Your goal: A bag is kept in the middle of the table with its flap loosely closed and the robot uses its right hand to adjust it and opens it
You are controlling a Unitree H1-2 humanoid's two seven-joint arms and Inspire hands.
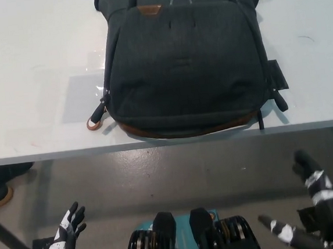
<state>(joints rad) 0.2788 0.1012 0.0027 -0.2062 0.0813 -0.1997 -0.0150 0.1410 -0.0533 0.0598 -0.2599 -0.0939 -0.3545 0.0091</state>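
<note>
Low at the frame's bottom corners, the right hand (314,210) and the left hand (68,232) hang empty, fingers spread, partly cut off. Beyond them, the dark bag (184,64) lies on the counter (34,83), flap closed, its top cropped.

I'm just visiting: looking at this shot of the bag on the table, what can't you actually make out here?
Head view, the only one:
- Bag: its top is cut off by the picture's upper edge.
- Inside the bag: hidden by the closed flap.
- Left hand: cut off by the bottom edge, low beside the table.
- Right hand: partly cut off at the bottom right corner.
- Dark thing on the floor: cut off by the left edge, unidentifiable.
</note>
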